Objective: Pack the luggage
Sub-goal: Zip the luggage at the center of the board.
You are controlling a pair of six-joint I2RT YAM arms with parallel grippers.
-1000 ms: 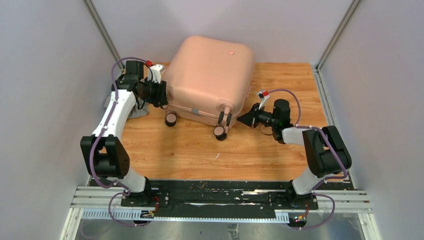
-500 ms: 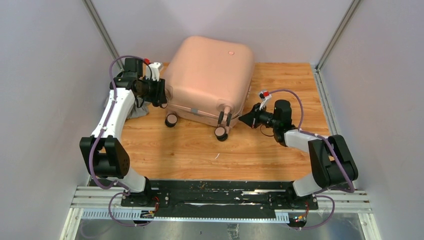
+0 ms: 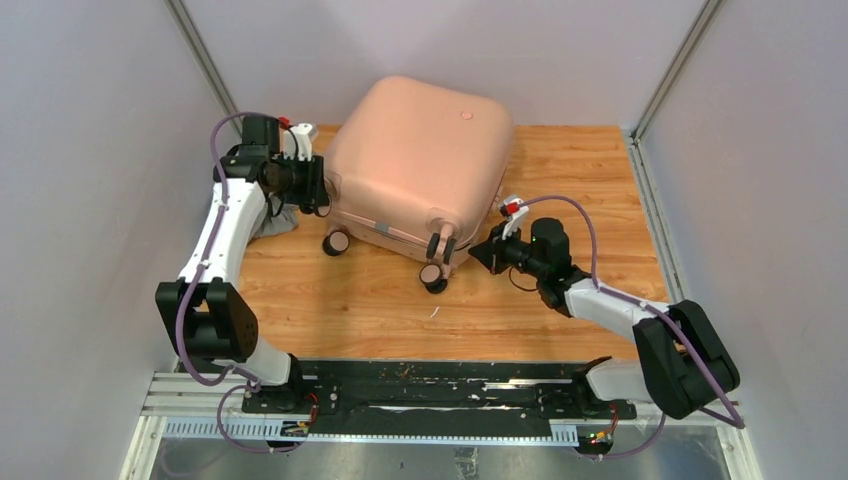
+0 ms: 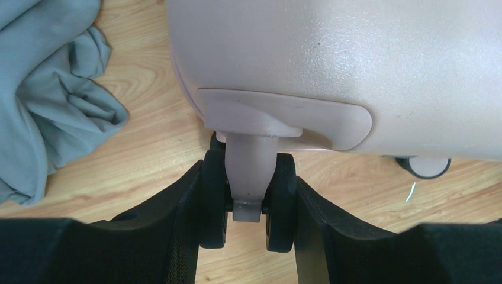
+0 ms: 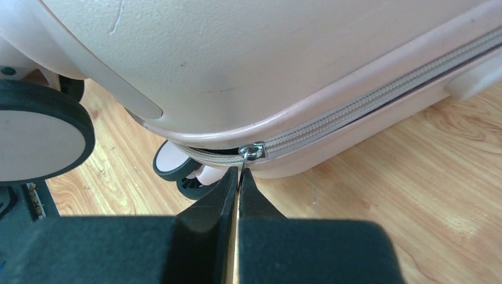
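The luggage [image 3: 420, 150], a rounded pale pink hard shell with a fine pebbled grain, lies at the far middle of the wooden table [image 3: 570, 170]. The left gripper [image 4: 248, 198] clamps its black twin wheel [image 4: 214, 201] between its jaws. The right gripper [image 5: 238, 180] pinches the thin metal zipper pull [image 5: 244, 164].

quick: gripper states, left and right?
Left gripper: closed on the luggage caster.
Right gripper: closed on the zipper pull.
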